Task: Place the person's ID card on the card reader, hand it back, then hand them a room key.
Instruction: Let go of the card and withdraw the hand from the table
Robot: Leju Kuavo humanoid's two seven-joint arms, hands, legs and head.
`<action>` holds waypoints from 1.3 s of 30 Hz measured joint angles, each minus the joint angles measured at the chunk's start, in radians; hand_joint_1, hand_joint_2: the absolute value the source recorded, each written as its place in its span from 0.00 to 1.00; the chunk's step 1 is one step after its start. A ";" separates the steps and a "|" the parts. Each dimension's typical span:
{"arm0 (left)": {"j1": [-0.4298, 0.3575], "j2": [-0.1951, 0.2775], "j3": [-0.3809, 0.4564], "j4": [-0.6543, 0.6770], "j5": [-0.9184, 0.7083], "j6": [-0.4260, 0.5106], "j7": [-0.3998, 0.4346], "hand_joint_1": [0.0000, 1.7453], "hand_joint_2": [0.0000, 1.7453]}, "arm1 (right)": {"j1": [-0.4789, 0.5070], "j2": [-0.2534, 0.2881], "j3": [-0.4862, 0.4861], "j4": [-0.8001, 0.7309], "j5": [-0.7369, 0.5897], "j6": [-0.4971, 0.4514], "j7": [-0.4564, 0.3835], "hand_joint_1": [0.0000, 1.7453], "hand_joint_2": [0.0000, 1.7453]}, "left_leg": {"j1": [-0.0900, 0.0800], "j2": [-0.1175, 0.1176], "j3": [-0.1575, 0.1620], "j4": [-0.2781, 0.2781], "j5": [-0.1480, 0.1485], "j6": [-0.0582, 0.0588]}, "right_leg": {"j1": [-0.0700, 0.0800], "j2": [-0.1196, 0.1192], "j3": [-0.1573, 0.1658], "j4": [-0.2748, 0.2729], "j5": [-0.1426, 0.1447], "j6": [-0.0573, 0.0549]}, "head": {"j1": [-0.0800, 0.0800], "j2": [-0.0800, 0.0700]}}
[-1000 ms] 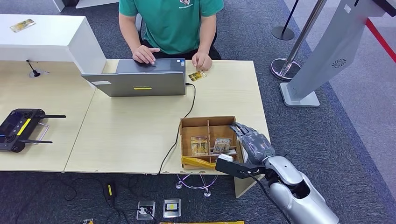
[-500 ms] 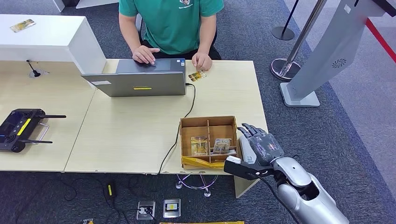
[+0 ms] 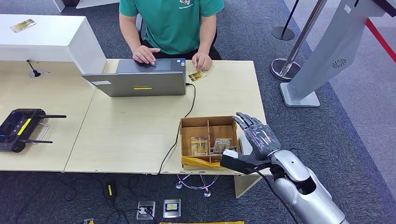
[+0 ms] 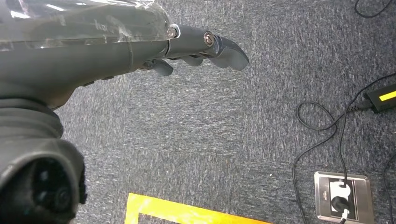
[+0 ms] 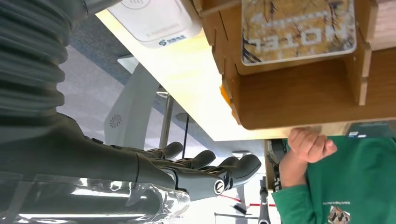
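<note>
My right hand (image 3: 256,140) hovers with its fingers stretched out and nothing in it, just off the right side of the wooden divided box (image 3: 208,120). Its fingers (image 5: 205,170) are over the table. Beside the box lies the white card reader (image 5: 149,18). A patterned hotel key card (image 5: 299,30) stands in a box compartment, and others (image 3: 200,144) stand in the front compartments. A gold-patterned card (image 3: 197,75) lies on the table by the person's hand (image 3: 201,60). My left hand (image 4: 201,44) hangs over the carpet, holding nothing.
The person in green sits behind the open laptop (image 3: 140,80), whose cable (image 3: 184,116) runs past the box's left side. A black remote controller (image 3: 18,128) lies at far left. A stanchion base (image 3: 282,67) and a grey kiosk (image 3: 322,56) stand right of the table.
My right hand has lifted from the box's front right corner, swung a little right, then forward along the box's side. The person and the card by their hand have not moved.
</note>
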 joint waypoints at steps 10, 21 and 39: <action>0.000 0.000 -0.001 0.000 -0.001 -0.001 -0.010 0.00 0.00 | -0.014 0.017 0.000 -0.002 0.002 0.046 -0.012 0.00 1.00 | 0.000 0.000 0.000 0.000 0.000 0.000 | 0.000 0.000 0.000 0.000 0.000 0.000 | 0.000 0.000; 0.000 0.008 -0.007 0.000 -0.007 -0.016 -0.012 0.00 0.00 | 0.001 0.019 0.005 -0.002 0.010 0.134 0.016 0.00 1.00 | 0.000 0.000 0.000 0.000 0.000 0.000 | 0.000 0.000 0.000 0.000 0.000 0.000 | 0.000 0.000; 0.000 0.012 -0.026 0.000 -0.015 -0.017 -0.025 0.00 0.00 | 0.006 0.037 0.006 -0.012 0.002 0.145 0.003 0.00 1.00 | 0.000 0.000 0.000 0.000 0.000 0.000 | 0.000 0.000 0.000 0.000 0.000 0.000 | 0.000 0.000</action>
